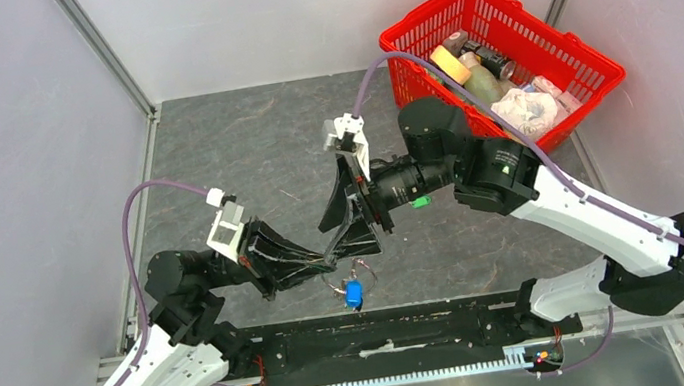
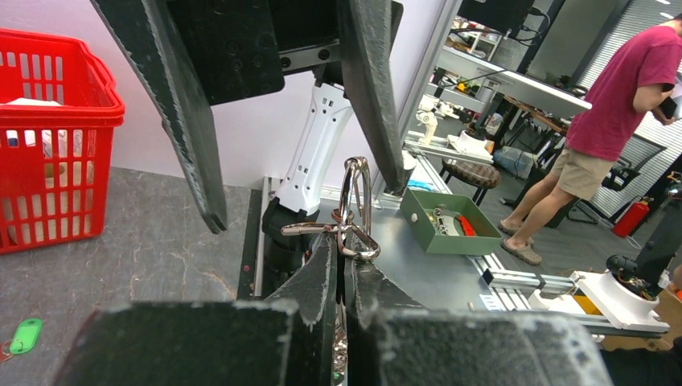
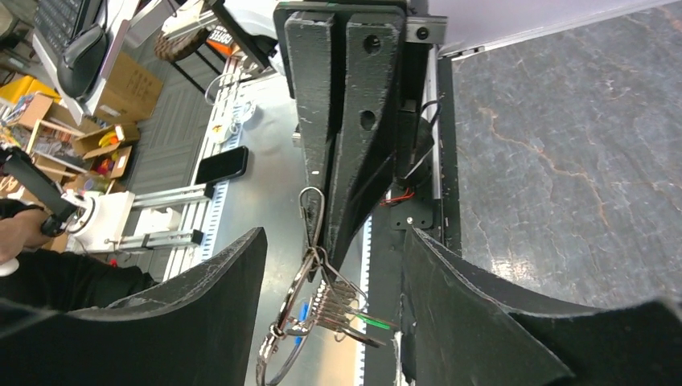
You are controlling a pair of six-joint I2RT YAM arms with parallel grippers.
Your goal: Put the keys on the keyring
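Note:
My left gripper [image 2: 344, 246] is shut on the keyring [image 2: 355, 201], a thin silver wire ring that sticks up from its fingertips. In the top view the left gripper [image 1: 330, 254] holds the ring above the table, and a blue key [image 1: 353, 295] hangs below it. My right gripper [image 3: 331, 238] is open. Its two fingers stand apart on either side of the keyring [image 3: 283, 318] and the bunch of keys [image 3: 338, 301] hanging from it, touching neither. A green key [image 1: 421, 202] lies on the table by the right arm, and the green key [image 2: 26, 335] also shows at the bottom left of the left wrist view.
A red basket [image 1: 593, 67] full of assorted items stands at the back right, and the same basket [image 2: 96, 104] shows in the left wrist view. The black base rail [image 1: 438, 326] runs along the near edge. Grey walls close in the left, back and right sides.

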